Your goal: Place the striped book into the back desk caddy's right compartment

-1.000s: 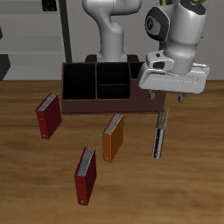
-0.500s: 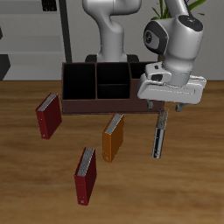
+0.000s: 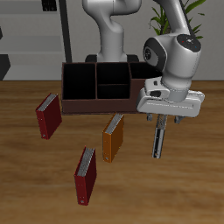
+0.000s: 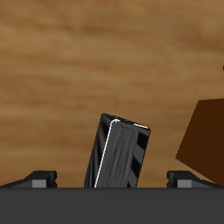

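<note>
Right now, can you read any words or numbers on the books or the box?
No readable text anywhere.
Striped book: only stripes, no letters.
Orange book: plain cover.
Two dark red books: too small to show any writing.
Back desk caddy: no label.

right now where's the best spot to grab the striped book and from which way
Probably from straight above, fingers closing across its narrow thickness near the middle of its length. The striped book stands on edge on the table, thin and long, apart from the orange book. The gripper is open around its upper end.
</note>
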You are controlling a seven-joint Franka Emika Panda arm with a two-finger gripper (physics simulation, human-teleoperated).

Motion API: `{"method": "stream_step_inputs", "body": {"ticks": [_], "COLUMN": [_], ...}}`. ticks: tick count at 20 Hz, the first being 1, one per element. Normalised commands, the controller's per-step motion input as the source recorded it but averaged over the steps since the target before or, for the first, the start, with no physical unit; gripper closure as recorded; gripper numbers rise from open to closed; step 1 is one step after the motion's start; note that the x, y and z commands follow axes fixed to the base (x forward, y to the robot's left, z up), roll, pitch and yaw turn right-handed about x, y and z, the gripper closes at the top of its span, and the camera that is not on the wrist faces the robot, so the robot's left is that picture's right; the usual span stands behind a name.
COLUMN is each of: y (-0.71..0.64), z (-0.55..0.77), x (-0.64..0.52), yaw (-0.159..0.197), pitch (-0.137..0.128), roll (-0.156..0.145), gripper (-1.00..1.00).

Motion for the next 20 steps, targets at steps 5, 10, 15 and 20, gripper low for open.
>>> {"method": "stream_step_inputs", "body": {"ticks": [5,10,15,20], "y": [0.02,-0.09,-0.07,0.02], "z": [-0.19,-0.08,0.16,0.32], "x": [0.03,0.05,0.02,-0.05], "yaw": [-0.043,-0.029,-0.003,0.009], "pitch": [0.043,0.024,-0.01,-0.027], "roll": [0.006,0.002,0.004,-0.002], "gripper": [1.0,1.0,1.0,1.0]}}
